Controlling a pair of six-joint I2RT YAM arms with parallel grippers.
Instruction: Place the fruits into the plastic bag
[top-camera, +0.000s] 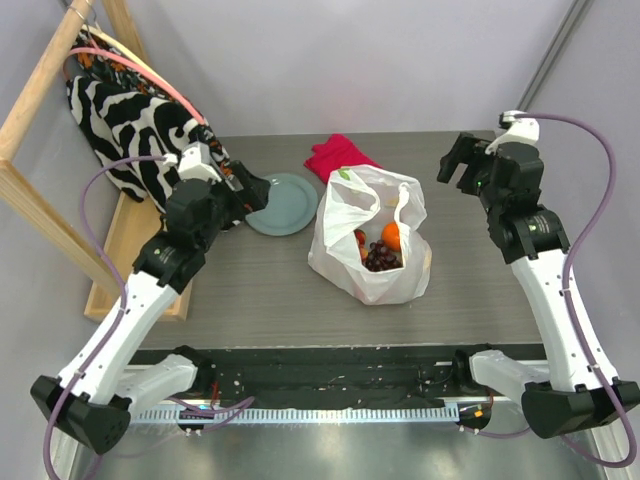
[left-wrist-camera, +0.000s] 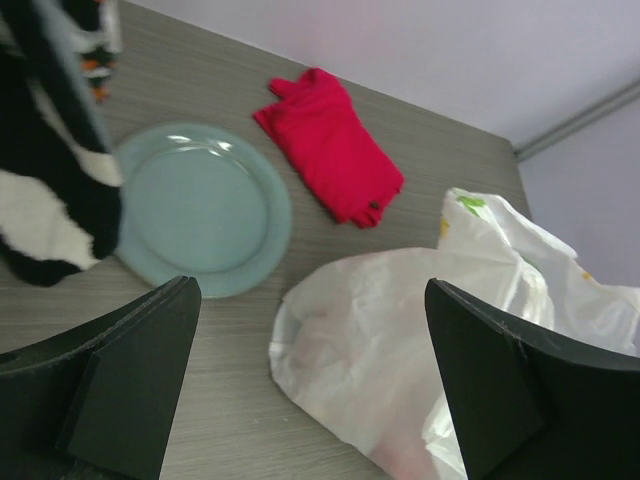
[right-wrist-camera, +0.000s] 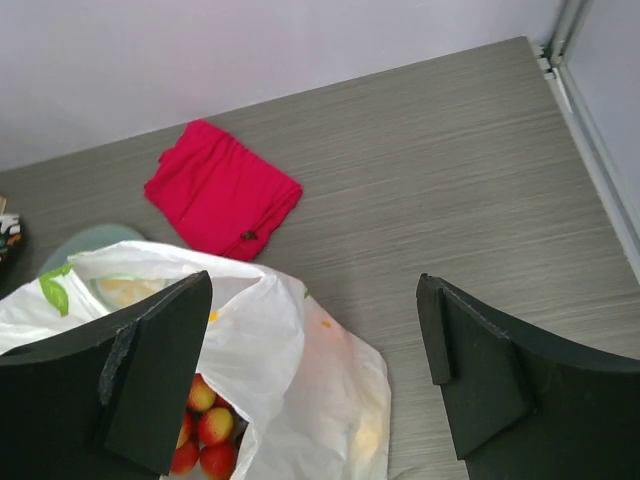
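Note:
The white plastic bag (top-camera: 368, 240) stands open in the middle of the table. Inside it I see the dark purple grape bunch (top-camera: 381, 256), the orange (top-camera: 391, 235) and a red fruit (top-camera: 360, 239). The right wrist view shows the bag (right-wrist-camera: 290, 350) with the cluster of small red-yellow fruits (right-wrist-camera: 205, 435) in its mouth. The left wrist view shows the bag's side (left-wrist-camera: 400, 340). My left gripper (top-camera: 262, 188) is open and empty, over the plate's left edge. My right gripper (top-camera: 455, 165) is open and empty, raised to the right of the bag.
A grey-green plate (top-camera: 285, 205) lies left of the bag, bare. A crimson cloth (top-camera: 340, 156) lies behind the bag. Zebra-striped clothing hangs on a wooden rack (top-camera: 40, 70) at the far left.

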